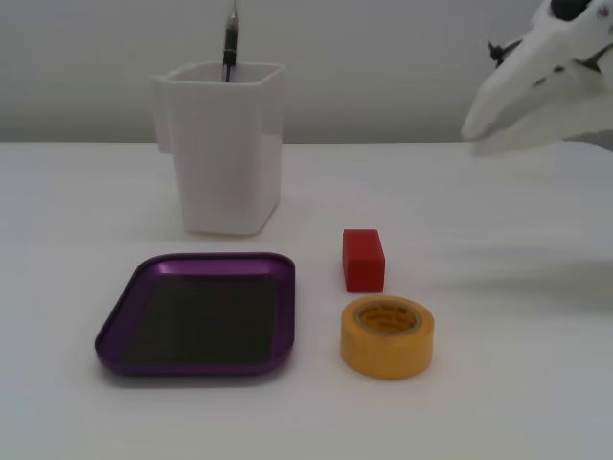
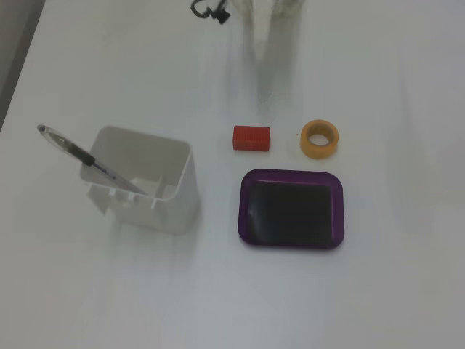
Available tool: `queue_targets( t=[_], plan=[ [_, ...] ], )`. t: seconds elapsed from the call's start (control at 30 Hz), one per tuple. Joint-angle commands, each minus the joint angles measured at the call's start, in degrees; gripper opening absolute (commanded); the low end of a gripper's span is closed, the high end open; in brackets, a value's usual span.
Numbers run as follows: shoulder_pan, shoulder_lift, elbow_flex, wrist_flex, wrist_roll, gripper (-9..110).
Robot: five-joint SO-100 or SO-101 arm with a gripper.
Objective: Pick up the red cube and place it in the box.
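Red cube (image 1: 363, 259) is seen flat on the white table (image 1: 498, 383), just right of the purple box (image 1: 196, 314) in a fixed view, with the yellow tape roll (image 1: 387, 335) right beside it; the white gripper (image 1: 498, 123) is blurred way up at far right, so whether its claw is apart or together can't be told.
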Motion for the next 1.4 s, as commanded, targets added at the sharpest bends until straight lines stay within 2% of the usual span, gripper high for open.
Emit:
queue_targets(
  t=[0.0, 0.2, 0.4, 0.67, 0.87, 1.2, 1.37],
  plan=[
    [1.58, -15.12, -11.07, -0.26, -1.93, 8],
    [-0.88, -45.35, -30.59, 4.57, -1.93, 14],
    [-1.76, -73.04, -51.77, 14.15, 4.22, 21],
    [-1.58, -98.7, -73.74, 21.45, 4.75, 23],
    [-1.05, -107.14, -77.96, 21.18, 4.75, 23],
    [-0.97, -108.63, -77.08, 20.57, 4.39, 23],
    [-0.97, -108.72, -72.86, 15.82, 4.04, 22]
  ],
)
